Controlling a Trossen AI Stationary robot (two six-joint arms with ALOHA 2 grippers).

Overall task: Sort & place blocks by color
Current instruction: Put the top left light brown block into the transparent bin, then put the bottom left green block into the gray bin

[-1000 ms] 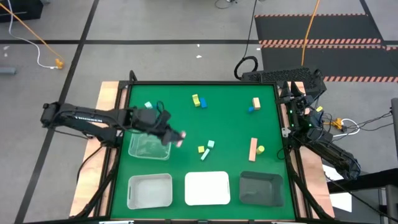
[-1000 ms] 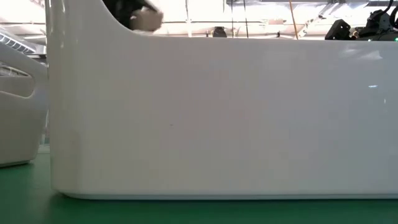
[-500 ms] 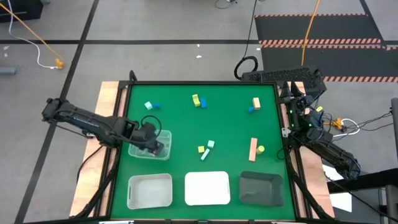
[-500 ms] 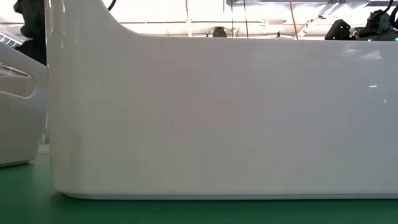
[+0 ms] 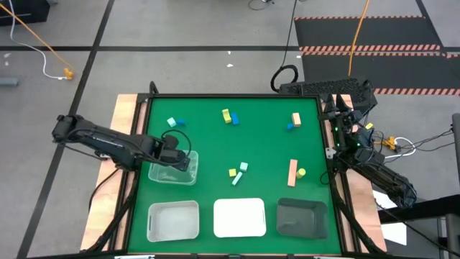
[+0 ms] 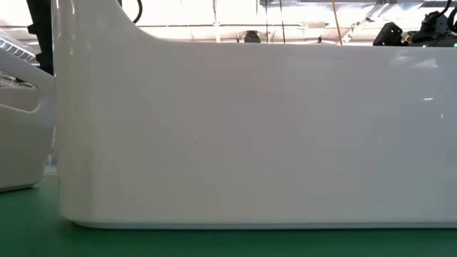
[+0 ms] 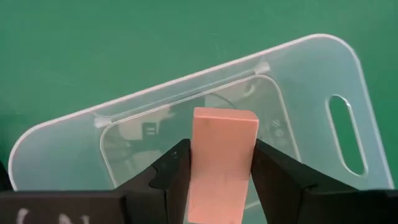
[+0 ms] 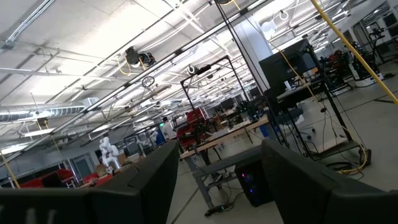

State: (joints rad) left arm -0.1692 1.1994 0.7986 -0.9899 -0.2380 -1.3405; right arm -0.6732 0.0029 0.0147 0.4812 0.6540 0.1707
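My left gripper (image 7: 221, 155) is opening to let go of a salmon-pink bar (image 7: 224, 134) and hovers over the clear tray (image 7: 311, 81); in the high view it (image 5: 175, 152) is above that tray (image 5: 172, 171) at the table's left. Loose blocks lie on the green mat: mint (image 5: 171, 122) and blue (image 5: 180, 123), yellow-green (image 5: 226, 114) beside blue (image 5: 233, 119), salmon (image 5: 296, 119) above blue (image 5: 291, 126), a salmon bar (image 5: 292, 171) next to yellow (image 5: 300, 173), and yellow (image 5: 232, 173) with mint (image 5: 243, 167). My right gripper (image 8: 217, 180) is open, parked off the table's right edge (image 5: 343, 108), facing the room. My left gripper still has the salmon-pink bar between its two fingers (image 7: 177, 168), on the bar's two long sides (image 7: 214, 180). The fingers point down from above and lie along the bar. The bar's free end (image 7: 225, 115) sticks out past the fingertips, lifted clear above the clear tray's floor.
Three more trays line the near edge: a translucent white one (image 5: 173, 221), a white one (image 5: 239, 217) and a dark one (image 5: 301, 217). In the low view the white tray's wall (image 6: 250, 128) fills nearly the whole picture. Green mat lies open in the table's middle.
My left gripper, holding the salmon-pink bar, has moved further left and now stands over the clear tray. It has begun to let go of the bar. The right arm has kept still.
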